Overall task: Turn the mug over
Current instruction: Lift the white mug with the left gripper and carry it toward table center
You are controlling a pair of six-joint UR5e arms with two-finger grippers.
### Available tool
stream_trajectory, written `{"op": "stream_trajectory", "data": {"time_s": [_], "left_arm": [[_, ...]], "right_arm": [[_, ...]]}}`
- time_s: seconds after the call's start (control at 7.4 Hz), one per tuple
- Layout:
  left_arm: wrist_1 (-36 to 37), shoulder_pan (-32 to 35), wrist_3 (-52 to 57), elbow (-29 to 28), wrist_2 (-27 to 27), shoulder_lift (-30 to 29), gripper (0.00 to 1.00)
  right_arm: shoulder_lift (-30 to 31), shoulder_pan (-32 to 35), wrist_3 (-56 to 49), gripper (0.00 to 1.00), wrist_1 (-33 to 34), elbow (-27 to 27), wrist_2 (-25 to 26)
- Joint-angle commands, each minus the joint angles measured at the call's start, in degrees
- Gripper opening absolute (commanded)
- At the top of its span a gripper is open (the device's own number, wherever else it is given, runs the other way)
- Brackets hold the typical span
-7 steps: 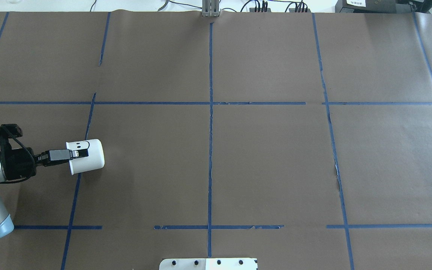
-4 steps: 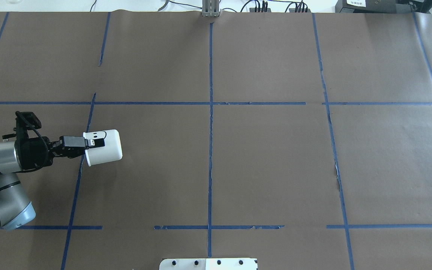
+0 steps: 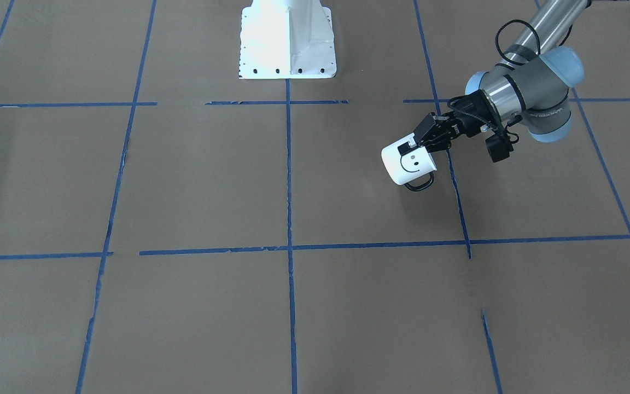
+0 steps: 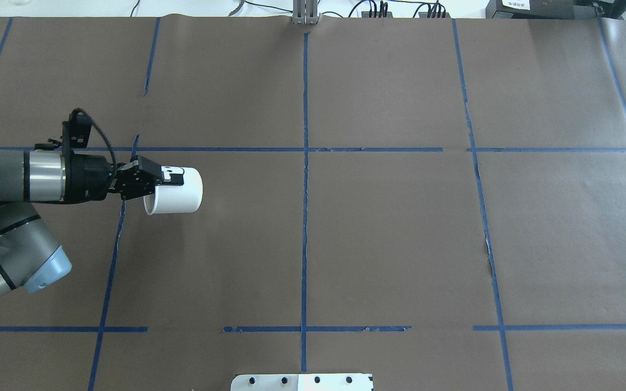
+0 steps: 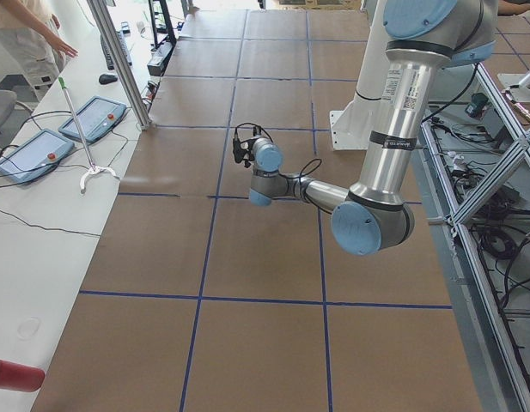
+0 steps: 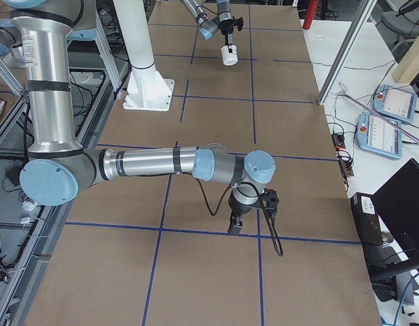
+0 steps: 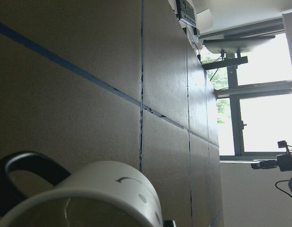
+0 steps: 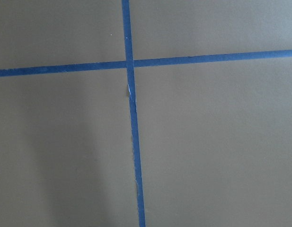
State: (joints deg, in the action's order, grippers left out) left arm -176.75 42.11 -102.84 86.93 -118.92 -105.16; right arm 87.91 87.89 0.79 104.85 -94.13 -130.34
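Note:
The white mug (image 4: 178, 191) with a black smiley face (image 3: 410, 163) and a thin black loop handle (image 3: 420, 185) lies tipped on its side in the air, just above the brown table paper. My left gripper (image 4: 164, 177) is shut on its rim, one finger inside and one outside, with the mouth turned toward the wrist. The left wrist view shows the mug (image 7: 108, 187) close up from the mouth side. The mug also shows small and far in the exterior right view (image 6: 229, 56). My right gripper (image 6: 234, 224) points down near the table in the exterior right view only; I cannot tell its state.
Blue tape lines (image 4: 305, 163) divide the brown paper into squares. The white robot base plate (image 3: 287, 41) stands at the robot's edge of the table. Operator consoles (image 5: 37, 150) lie on the white bench beyond the far edge.
My left arm has carried the mug away from the robot and to the right in the overhead view. The wrist has turned with it. The grip on the rim has tightened.

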Motion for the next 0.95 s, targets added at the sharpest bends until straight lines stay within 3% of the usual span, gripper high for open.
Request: {"op": "stream_trajectory", "data": {"time_s": [0.0, 0.27, 0.54, 0.68, 0.81], "left_arm": [[30.0, 1.0, 4.4, 6.0, -1.8, -7.1, 0.0], [53.5, 0.3, 7.9, 7.3, -0.5, -16.4, 0.0], [71.7, -4.1, 11.9, 6.9, 5.7, -23.9, 0.0], [78.8, -6.5, 12.0, 6.2, 6.1, -27.4, 0.0], [81.7, -8.9, 12.0, 1.8, 8.2, -31.9, 0.0]], "right_arm": [[0.0, 0.0, 0.0, 1.0, 0.0, 0.0, 0.0], [0.0, 0.0, 0.0, 1.0, 0.0, 0.0, 0.0], [0.0, 0.0, 0.0, 1.0, 0.0, 0.0, 0.0], [0.0, 0.0, 0.0, 1.0, 0.0, 0.0, 0.0], [0.0, 0.0, 0.0, 1.0, 0.0, 0.0, 0.0]]}}
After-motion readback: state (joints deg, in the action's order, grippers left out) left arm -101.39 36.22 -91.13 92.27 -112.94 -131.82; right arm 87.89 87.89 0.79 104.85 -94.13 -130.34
